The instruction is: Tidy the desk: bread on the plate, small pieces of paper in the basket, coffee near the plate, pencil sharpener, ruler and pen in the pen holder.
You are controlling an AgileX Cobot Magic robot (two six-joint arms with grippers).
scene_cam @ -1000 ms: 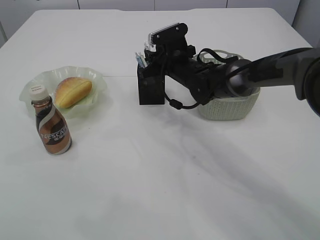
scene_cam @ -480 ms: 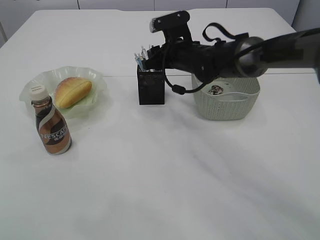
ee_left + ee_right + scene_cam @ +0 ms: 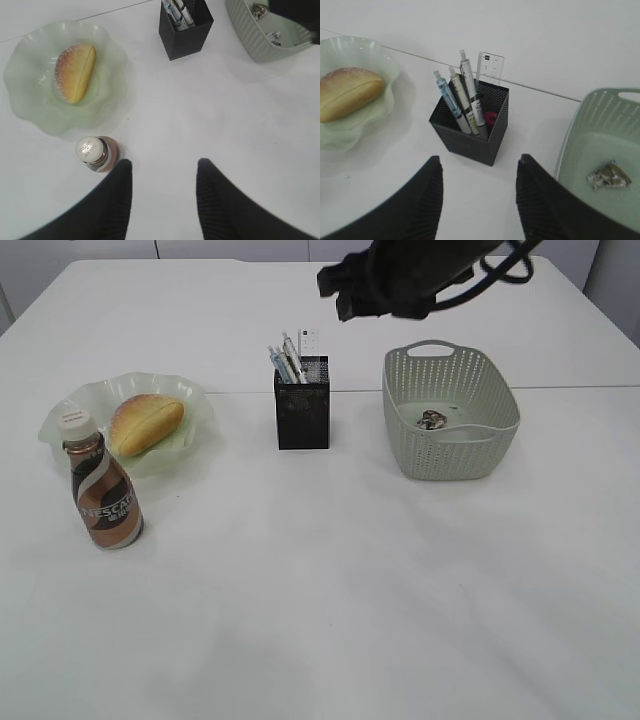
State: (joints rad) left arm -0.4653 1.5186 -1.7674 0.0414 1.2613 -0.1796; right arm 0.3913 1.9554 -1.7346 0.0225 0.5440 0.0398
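Note:
The bread (image 3: 146,423) lies in the pale-green plate (image 3: 197,398) at the left, and the coffee (image 3: 104,496) stands upright just in front of it. The black pen holder (image 3: 301,418) holds the clear ruler (image 3: 490,67) and several pens (image 3: 465,97). A small pink object (image 3: 491,118) sits inside it; I cannot tell whether it is the pencil sharpener. Crumpled paper (image 3: 432,419) lies in the basket (image 3: 455,455). My right gripper (image 3: 480,162) hangs open and empty above and to the right of the holder. My left gripper (image 3: 162,167) is open and empty, high over the desk beside the coffee cap (image 3: 88,149).
The right arm (image 3: 410,270) crosses the top of the exterior view, above the back of the desk. The basket's far handle (image 3: 630,92) sits to the right of the right gripper. The white desk (image 3: 330,590) stretches in front of all the objects.
The right gripper rose from the pen holder, up and to the right, and its jaws widened. The ruler now stands free in the holder. The left gripper stayed put.

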